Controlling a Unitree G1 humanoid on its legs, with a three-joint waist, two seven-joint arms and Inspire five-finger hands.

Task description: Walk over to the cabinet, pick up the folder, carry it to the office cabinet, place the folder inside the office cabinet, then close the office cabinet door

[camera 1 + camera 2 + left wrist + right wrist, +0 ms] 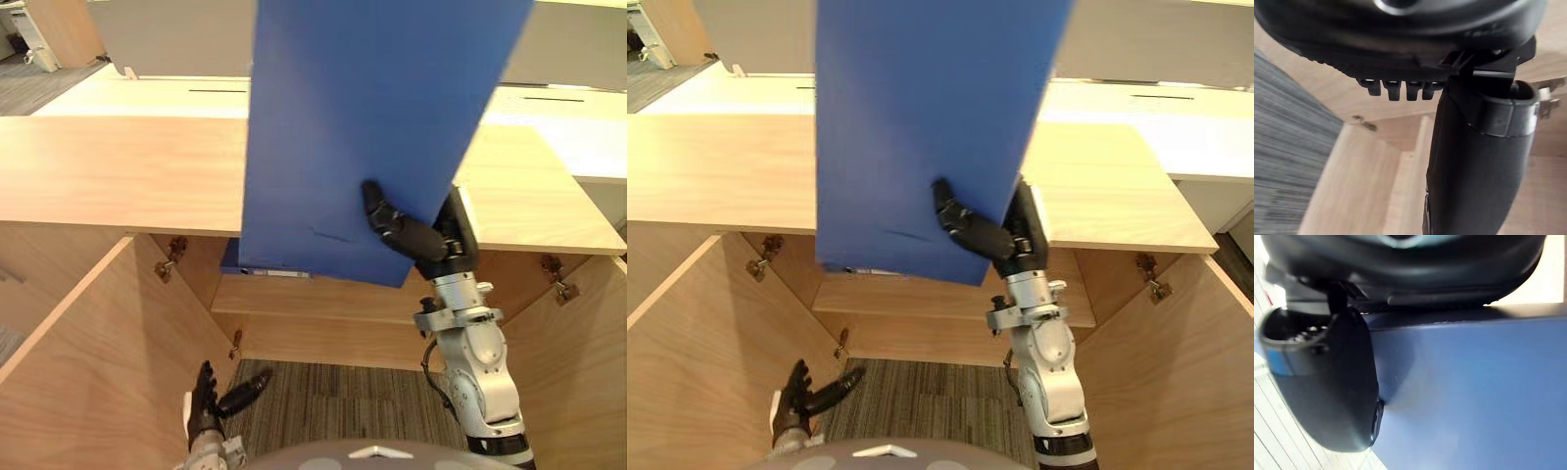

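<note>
Held high and close before the head camera, the blue folder (362, 127) stands nearly upright, leaning slightly, in front of the office cabinet's wooden top surface (118, 171). The right hand (407, 233) grips it near a lower corner: the thumb is pressed flat against the front face, and the fingers are hidden behind the sheet, so this reads as a pinch. The left hand (211, 397) hangs low beside the open left door (88, 372), fingers apart and relaxed, holding nothing.

Both doors stand wide, the right door (578, 362) too, and a shelf (323, 299) shows inside below the top. The folder is not yet inside. Trouble would likely come from the grip's place: with most of the folder above the pinch, it could pivot or slip as the arm lowers. Its bottom edge could also catch the front lip of the top or the shelf, and it blocks much of the head camera's sight of the opening.
</note>
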